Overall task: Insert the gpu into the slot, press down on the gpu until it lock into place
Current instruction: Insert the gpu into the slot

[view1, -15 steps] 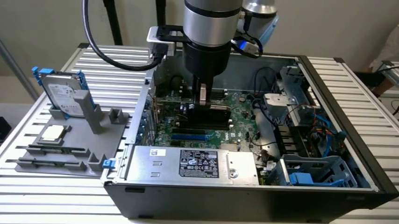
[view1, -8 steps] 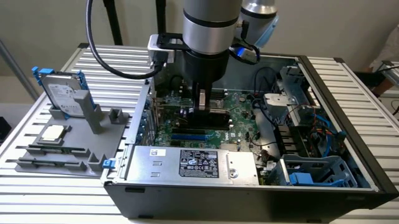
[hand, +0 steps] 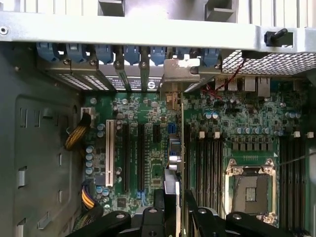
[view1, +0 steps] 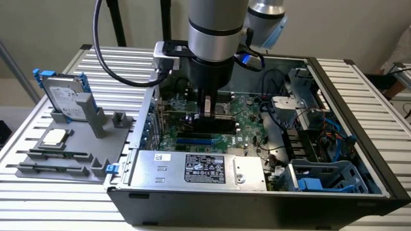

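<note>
Nearest us sits the silver power-supply box [view1: 199,168]. Just behind it is the blue slot [view1: 196,142], with the gpu [hand: 180,148] standing upright behind it. Seated or not, we can't tell. The gripper [hand: 174,213] straddles the gpu's top edge, fingers part open, clamping nothing.

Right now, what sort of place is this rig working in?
Probably a robotics lab bench for PC assembly trials: an open black metal desktop computer case with its green motherboard exposed, on a ribbed aluminium table, beside a grey plastic fixture holding a silver hard drive.
</note>
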